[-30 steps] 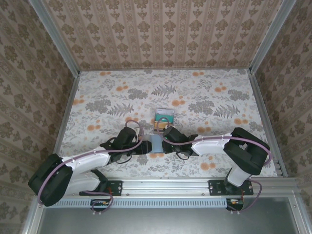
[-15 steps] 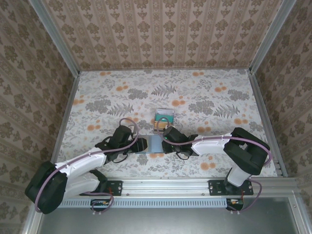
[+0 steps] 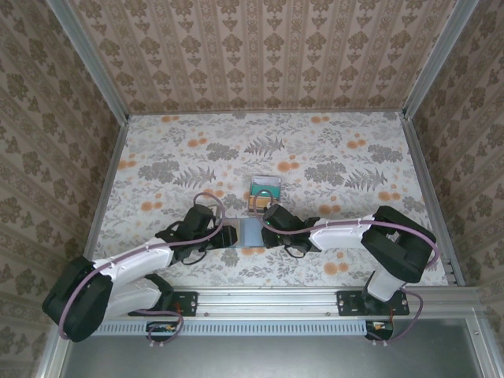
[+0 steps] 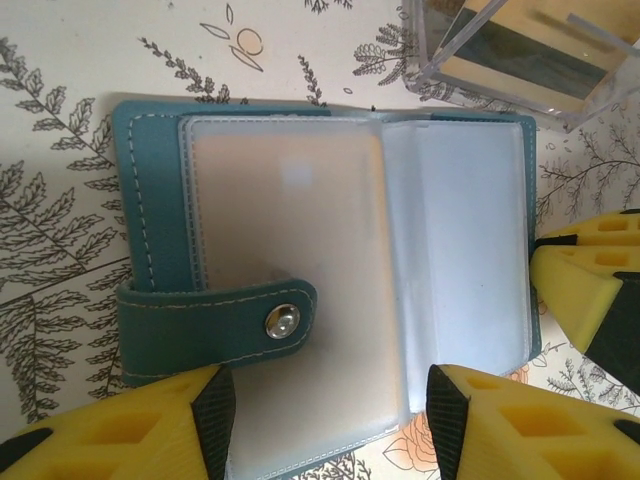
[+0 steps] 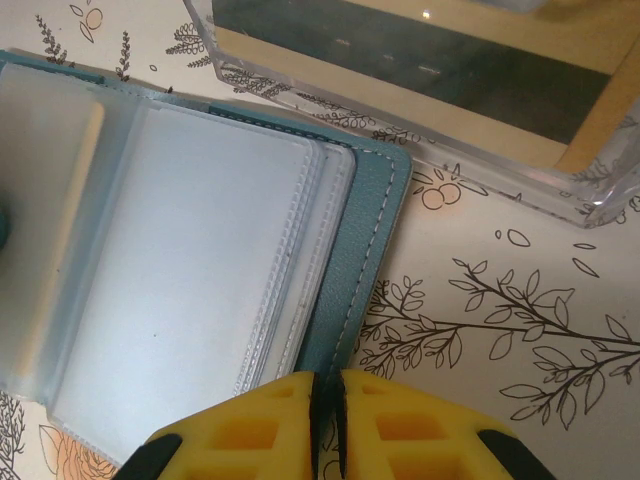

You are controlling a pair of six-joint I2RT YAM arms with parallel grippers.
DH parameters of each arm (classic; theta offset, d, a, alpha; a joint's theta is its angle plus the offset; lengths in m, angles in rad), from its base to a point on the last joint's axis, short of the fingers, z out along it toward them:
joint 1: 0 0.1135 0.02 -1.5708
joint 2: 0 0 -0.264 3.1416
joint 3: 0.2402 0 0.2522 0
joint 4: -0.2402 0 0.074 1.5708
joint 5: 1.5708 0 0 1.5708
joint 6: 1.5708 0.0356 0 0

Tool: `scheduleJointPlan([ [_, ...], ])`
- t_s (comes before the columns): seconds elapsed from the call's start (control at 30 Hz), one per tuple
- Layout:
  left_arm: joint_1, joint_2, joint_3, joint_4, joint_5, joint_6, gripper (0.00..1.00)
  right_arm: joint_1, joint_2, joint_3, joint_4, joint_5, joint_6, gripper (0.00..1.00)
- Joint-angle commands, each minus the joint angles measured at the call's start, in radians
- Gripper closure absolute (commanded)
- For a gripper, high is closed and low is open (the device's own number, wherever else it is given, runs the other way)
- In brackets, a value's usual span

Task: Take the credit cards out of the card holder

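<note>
1. Between the two arms, toward the front of the tabletop: card holder, lying open and flat, clear sleeves facing up, teal cover showing round the edges.
2. Left claw: jaws apart, roughly half spread, poised at the side of the holder toward its own arm. One yellow fingertip just below the snap strap, the other over the lower edge of the right-hand sleeve page. Nothing gripped; whether the pads touch the holder, cannot tell.
3. Right claw: jaws pressed almost together, clamping the stitched teal cover edge of the right-hand panel. From the left wrist, seen meeting that same outer edge.
4. Just beyond the holder, apart from both claws: clear box with the credit cards inside, tan with a dark stripe, standing on edge.
5. Across the left sleeve page: frosted plastic with a faint tan tint behind; card inside or not, cannot tell.
</note>
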State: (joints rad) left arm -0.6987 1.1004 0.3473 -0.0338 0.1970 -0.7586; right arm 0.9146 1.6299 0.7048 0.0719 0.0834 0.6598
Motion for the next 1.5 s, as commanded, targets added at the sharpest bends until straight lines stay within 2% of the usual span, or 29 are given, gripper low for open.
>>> scheduleJointPlan([
  [0.0, 0.005, 0.009, -0.013, -0.008, -0.016, 0.008, 0.44, 0.010, 0.008, 0.018, -0.024, 0.000, 0.014, 0.84],
  [0.6, -0.021, -0.010, -0.015, -0.058, -0.028, 0.005, 0.45, 0.012, 0.014, 0.021, -0.026, 0.002, 0.014, 0.84],
  [0.8, -0.027, 0.024, -0.020, 0.029, 0.021, -0.002, 0.44, 0.012, 0.017, 0.022, -0.024, -0.001, 0.014, 0.84],
  [0.93, -0.047, 0.047, -0.026, 0.108, 0.042, -0.029, 0.39, 0.013, 0.016, 0.025, -0.024, -0.001, 0.015, 0.84],
  [1.23, -0.074, 0.061, 0.007, 0.122, 0.038, -0.027, 0.34, 0.013, 0.016, 0.024, -0.029, 0.000, 0.016, 0.84],
  [1.3, -0.077, 0.061, 0.009, 0.119, 0.038, -0.025, 0.30, 0.014, 0.016, 0.024, -0.029, 0.002, 0.015, 0.84],
  [1.47, -0.084, 0.060, 0.028, 0.105, 0.037, -0.015, 0.07, 0.013, 0.015, 0.021, -0.030, 0.003, 0.015, 0.84],
])
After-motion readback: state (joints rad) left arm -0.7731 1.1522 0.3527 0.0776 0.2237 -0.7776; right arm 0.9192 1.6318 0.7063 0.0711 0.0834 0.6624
